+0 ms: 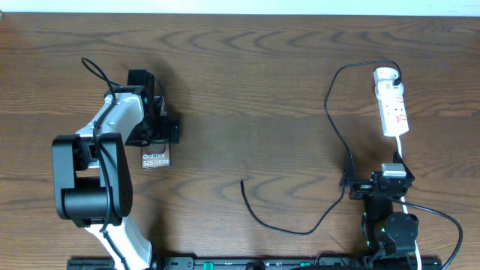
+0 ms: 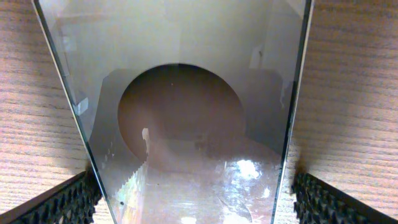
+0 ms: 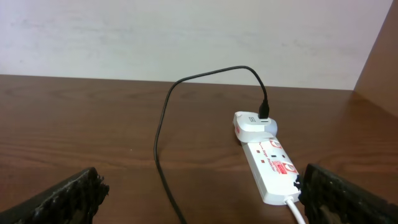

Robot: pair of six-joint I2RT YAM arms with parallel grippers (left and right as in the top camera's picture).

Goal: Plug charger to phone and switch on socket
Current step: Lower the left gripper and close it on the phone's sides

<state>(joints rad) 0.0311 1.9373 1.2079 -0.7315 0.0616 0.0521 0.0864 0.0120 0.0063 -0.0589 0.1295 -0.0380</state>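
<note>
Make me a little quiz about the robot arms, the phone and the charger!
1. True or false: the loose end of the charger is plugged into the phone.
2. Which gripper is nearer the white socket?
3. What lies between the fingers of the left gripper? A) the phone B) the socket C) nothing

Key
1. False: the loose end lies on the table, apart from the phone.
2. The right gripper.
3. A
</note>
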